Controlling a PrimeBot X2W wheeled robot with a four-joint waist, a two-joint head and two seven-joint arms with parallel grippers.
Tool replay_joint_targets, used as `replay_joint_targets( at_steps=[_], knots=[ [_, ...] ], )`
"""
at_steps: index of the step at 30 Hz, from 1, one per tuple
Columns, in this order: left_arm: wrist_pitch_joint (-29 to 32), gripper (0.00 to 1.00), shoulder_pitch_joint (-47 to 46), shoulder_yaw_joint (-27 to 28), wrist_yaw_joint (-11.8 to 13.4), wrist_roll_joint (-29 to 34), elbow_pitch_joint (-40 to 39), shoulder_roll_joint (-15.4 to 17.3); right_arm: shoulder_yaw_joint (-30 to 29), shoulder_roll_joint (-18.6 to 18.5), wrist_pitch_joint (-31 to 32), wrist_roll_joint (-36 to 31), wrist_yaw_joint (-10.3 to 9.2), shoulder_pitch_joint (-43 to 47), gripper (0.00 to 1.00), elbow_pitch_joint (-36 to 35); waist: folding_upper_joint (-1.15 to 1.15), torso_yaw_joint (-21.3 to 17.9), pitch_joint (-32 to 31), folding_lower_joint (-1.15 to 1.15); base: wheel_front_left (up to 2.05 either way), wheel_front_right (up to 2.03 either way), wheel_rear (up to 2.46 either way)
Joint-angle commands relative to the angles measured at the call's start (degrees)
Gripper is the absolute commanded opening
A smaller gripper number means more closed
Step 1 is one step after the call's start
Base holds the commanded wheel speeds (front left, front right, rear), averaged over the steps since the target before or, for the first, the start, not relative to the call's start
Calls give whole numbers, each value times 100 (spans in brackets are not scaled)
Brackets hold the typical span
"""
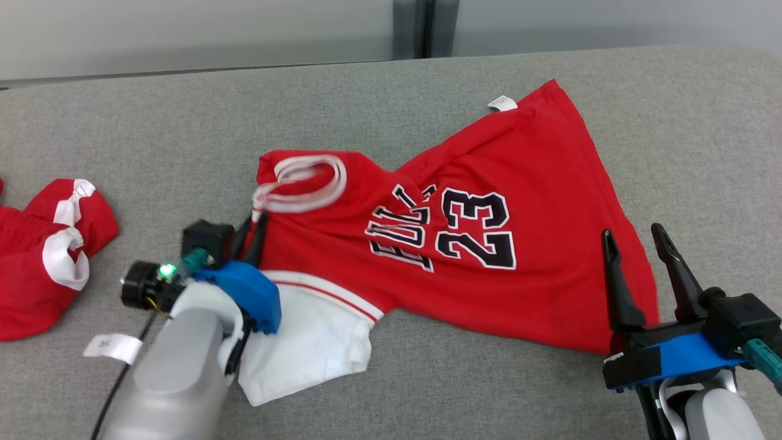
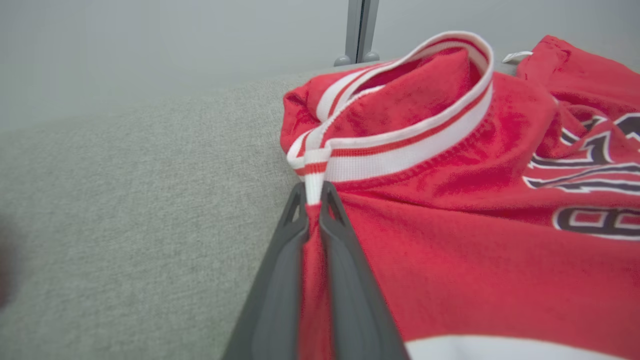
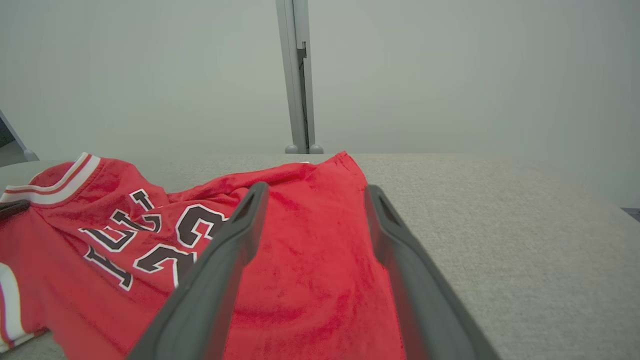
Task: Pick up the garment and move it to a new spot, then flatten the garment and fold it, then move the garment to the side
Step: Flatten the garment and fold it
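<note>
I see the red jersey [image 1: 489, 183] lying crumpled in the middle of the grey padded table [image 1: 427, 79], with the number 23 and black letters facing up. Its striped white and red collar band [image 1: 311, 180] is at the left end. The hem runs to the far right, where a small white label [image 1: 502, 102] sticks out. A white part of the jersey [image 1: 311, 342] lies at the near left, beside my left forearm.

My left pincer [image 1: 256, 226] is at the left edge of the jersey, just near of the collar band. In the left wrist view this left pincer [image 2: 314, 192] is closed tight on the cloth. A fold of red fabric is pressed between the two dark fingers [image 2: 280, 280], and a strip of the striped band comes out at their tips.

My right pincer [image 1: 632, 235] is at the near right corner of the jersey, with its fingers spread wide and nothing between them held. In the right wrist view the red cloth shows between its two fingers [image 3: 220, 270], but I cannot tell if they touch it.

Another red and white garment [image 1: 49, 256] lies well apart at the far left of the table.
</note>
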Motion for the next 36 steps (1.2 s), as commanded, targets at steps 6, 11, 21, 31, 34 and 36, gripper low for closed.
replay_joint_targets(
  at_steps=[6,11,21,31,34,36],
  knots=[
    [-72,0,-508,198,150,-12,-104,106,-51,-4,-45,-17,1,-153,100,41,0,-33,53,0,0,0,0],
    [-71,49,-460,320,164,-40,-202,166,-26,-4,-67,-1,1,-143,100,129,0,-79,56,0,0,0,0],
    [-72,100,410,678,281,-16,-1121,131,-125,-3,-109,55,1,33,100,311,0,-25,-283,0,0,0,0],
    [-68,100,1878,1539,452,185,-3193,49,-275,-5,-82,44,1,245,100,360,0,243,-812,0,0,0,0],
    [-67,100,2307,1734,480,322,-3692,15,-329,-5,-53,35,1,319,100,352,0,320,-984,0,0,0,0],
    [-68,100,2560,1842,499,388,-3919,0,-364,-4,-24,35,1,382,100,340,0,359,-1075,0,0,0,0]
  ],
)
